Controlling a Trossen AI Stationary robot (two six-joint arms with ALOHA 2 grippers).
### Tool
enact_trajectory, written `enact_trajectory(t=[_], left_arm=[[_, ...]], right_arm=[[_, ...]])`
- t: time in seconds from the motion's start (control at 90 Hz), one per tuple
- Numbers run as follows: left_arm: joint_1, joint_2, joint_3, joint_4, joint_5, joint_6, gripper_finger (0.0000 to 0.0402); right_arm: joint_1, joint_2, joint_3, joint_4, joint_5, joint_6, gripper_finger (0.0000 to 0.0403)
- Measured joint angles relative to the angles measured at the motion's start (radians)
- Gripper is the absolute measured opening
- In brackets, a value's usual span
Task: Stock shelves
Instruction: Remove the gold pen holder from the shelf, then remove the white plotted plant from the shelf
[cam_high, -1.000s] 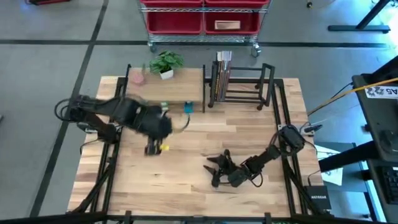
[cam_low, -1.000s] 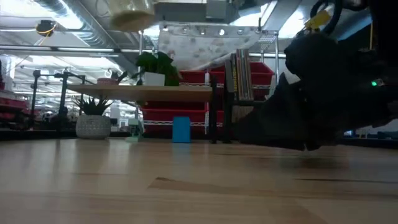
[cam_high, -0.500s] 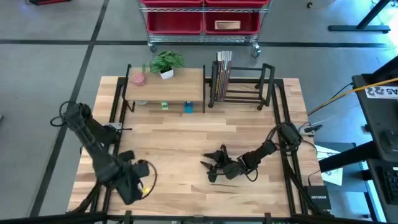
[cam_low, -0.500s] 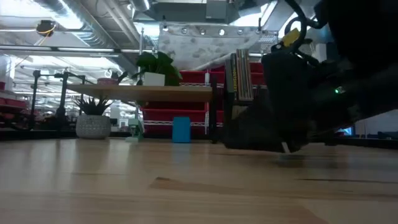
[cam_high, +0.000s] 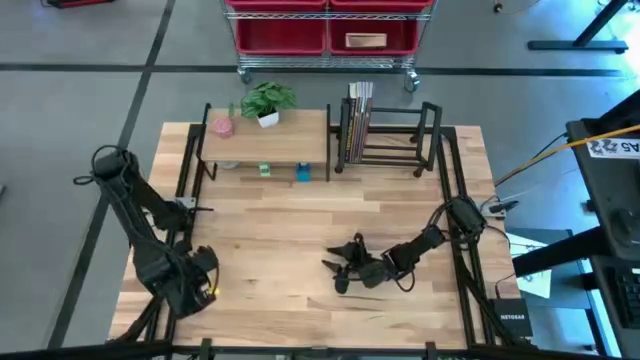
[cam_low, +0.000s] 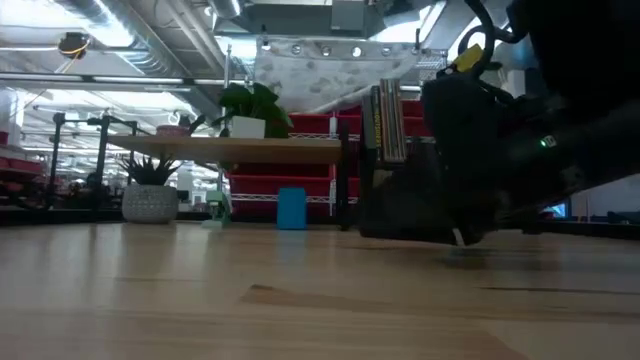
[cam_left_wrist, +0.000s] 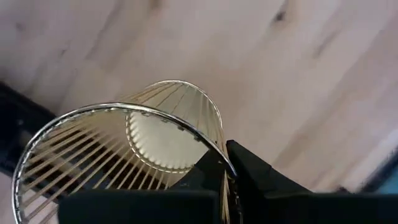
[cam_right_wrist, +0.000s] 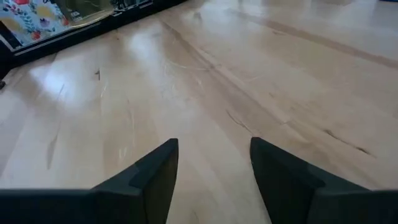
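Left gripper (cam_high: 193, 287) sits at the table's (cam_high: 300, 230) near left corner, fingers clamped on the rim of a gold wire cup (cam_left_wrist: 130, 158). Right gripper (cam_high: 340, 272) hovers low over the near centre, fingers spread apart, nothing between them. At the far edge stands the wood-topped shelf (cam_high: 268, 140), a potted plant (cam_high: 267, 101) on top and a blue box (cam_low: 291, 209) under it. Just to its right, the black book rack (cam_high: 388, 135) holds upright books (cam_high: 357, 118).
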Motion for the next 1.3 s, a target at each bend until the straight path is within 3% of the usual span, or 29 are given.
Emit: enact_trajectory(t=[0.256, 0.578, 0.844, 1.033, 1.3], left_arm=[[0.000, -0.001, -0.098, 0.058, 0.030, -0.074, 0.0000], [0.000, -0.001, -0.109, 0.106, 0.022, -0.049, 0.0004], [0.000, -0.001, -0.109, 0.105, 0.011, -0.055, 0.0082], [0.007, -0.037, -0.100, 0.102, 0.115, -0.068, 0.0140], [0.062, -0.151, -0.042, 0.106, 0.193, -0.073, 0.0160]], right_arm=[[0.000, 0.000, 0.000, 0.002, -0.002, 0.002, 0.0186], [0.000, 0.000, 0.000, 0.004, -0.002, 0.003, 0.0186], [0.000, 0.000, 0.000, 0.005, -0.002, 0.003, 0.0186], [0.000, 0.000, 0.000, 0.006, -0.002, 0.003, 0.0186], [0.001, 0.000, 0.000, 0.006, -0.001, 0.003, 0.0186]])
